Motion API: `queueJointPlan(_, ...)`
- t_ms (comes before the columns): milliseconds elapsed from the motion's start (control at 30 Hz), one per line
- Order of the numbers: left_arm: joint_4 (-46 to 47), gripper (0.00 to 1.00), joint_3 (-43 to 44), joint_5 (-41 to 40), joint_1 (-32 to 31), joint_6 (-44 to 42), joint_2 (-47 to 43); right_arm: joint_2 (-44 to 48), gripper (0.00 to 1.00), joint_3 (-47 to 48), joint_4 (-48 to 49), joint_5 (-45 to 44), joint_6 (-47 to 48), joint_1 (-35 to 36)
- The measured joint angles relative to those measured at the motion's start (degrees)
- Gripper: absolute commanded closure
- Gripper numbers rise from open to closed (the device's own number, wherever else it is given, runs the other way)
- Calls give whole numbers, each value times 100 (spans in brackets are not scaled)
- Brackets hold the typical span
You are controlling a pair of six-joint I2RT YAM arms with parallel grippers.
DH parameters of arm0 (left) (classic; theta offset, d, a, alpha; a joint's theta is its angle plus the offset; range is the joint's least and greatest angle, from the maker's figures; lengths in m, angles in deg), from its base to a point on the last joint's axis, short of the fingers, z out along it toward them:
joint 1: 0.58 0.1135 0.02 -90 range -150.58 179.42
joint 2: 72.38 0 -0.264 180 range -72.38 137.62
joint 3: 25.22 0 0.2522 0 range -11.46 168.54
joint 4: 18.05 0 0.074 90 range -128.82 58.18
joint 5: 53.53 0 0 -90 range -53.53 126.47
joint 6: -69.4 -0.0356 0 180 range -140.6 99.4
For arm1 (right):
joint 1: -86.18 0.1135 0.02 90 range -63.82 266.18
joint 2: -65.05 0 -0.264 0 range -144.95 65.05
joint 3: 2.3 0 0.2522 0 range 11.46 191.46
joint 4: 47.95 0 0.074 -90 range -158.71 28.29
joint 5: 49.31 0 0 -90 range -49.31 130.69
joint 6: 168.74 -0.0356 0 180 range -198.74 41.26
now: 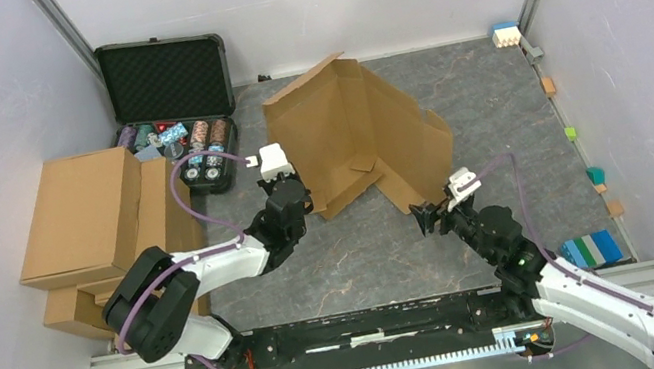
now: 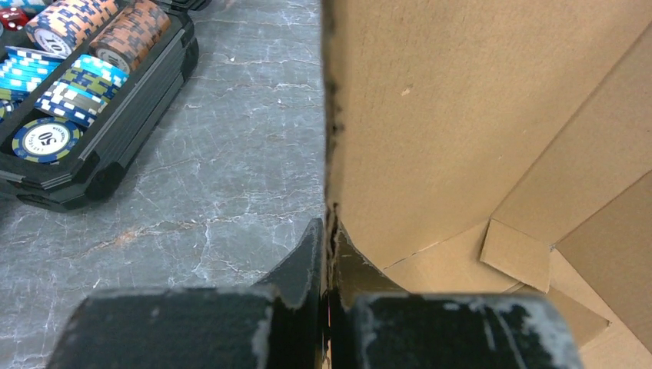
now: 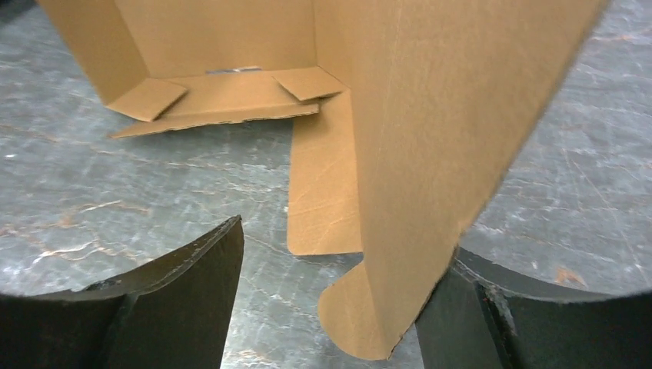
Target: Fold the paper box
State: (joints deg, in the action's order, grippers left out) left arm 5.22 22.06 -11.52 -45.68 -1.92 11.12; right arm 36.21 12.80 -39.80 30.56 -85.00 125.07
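Note:
The paper box (image 1: pixel 365 132) is a brown cardboard sheet, partly folded, with its walls standing in a V on the grey table. My left gripper (image 1: pixel 306 204) is at the near left edge of the sheet. In the left wrist view its jaws (image 2: pixel 329 240) are shut on the upright edge of the paper box (image 2: pixel 461 100). My right gripper (image 1: pixel 430 217) is at the near right end. In the right wrist view it (image 3: pixel 347 242) stands open, and a rounded flap of the paper box (image 3: pixel 430 115) hangs between the fingers. The flap lies against the right finger (image 3: pixel 461 307).
A black foam-lined case (image 1: pixel 168 81) with poker chips (image 2: pixel 69 46) lies open at the back left. A pile of brown cartons (image 1: pixel 90 216) fills the left side. Small coloured blocks (image 1: pixel 590 250) line the right wall, and one block (image 1: pixel 506 34) sits in the back right corner.

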Motion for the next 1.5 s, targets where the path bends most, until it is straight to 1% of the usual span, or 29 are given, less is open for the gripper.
queueJointPlan(100,72,98,-11,66,0,-131,17,-527,21,302,-59,-269,37,0)
queueJointPlan(167,111,98,-15,157,2,-251,17,-710,22,463,-55,-326,35,0)
queueJointPlan(300,267,98,-90,269,2,-417,13,-708,27,608,70,-348,11,0)
queueJointPlan(467,555,98,-326,466,2,-658,-96,-660,27,925,-120,-348,0,0)
queueJointPlan(633,756,98,-501,629,0,-898,-203,-697,27,1631,-446,-433,179,0)
queueJointPlan(667,796,98,-529,651,0,-938,-221,-704,30,1757,-494,-457,221,0)
queueJointPlan(800,885,97,-575,669,0,-1029,-264,-699,58,2068,-608,-570,374,0)
queueJointPlan(833,898,97,-577,673,0,-1043,-264,-699,74,2092,-623,-584,424,0)
queueJointPlan(867,903,97,-577,680,0,-1049,-264,-708,85,2105,-640,-590,439,0)
queueJointPlan(933,903,95,-577,706,0,-1064,-264,-776,94,2118,-708,-605,472,0)
queueJointPlan(1033,916,92,-579,763,0,-1062,-264,-890,99,2135,-868,-581,507,0)
queueJointPlan(1233,673,91,-529,782,0,-824,-251,-713,100,2127,-1082,-380,505,0)
queueJointPlan(1333,398,81,-332,782,2,-590,-184,-461,100,2052,-1193,-282,461,0)
queueJointPlan(1400,188,71,-234,837,2,-457,-136,-337,100,1982,-1250,-232,422,0)
queueJointPlan(1500,-79,61,-179,1078,22,-323,-96,-271,100,1941,-1307,-157,374,0)
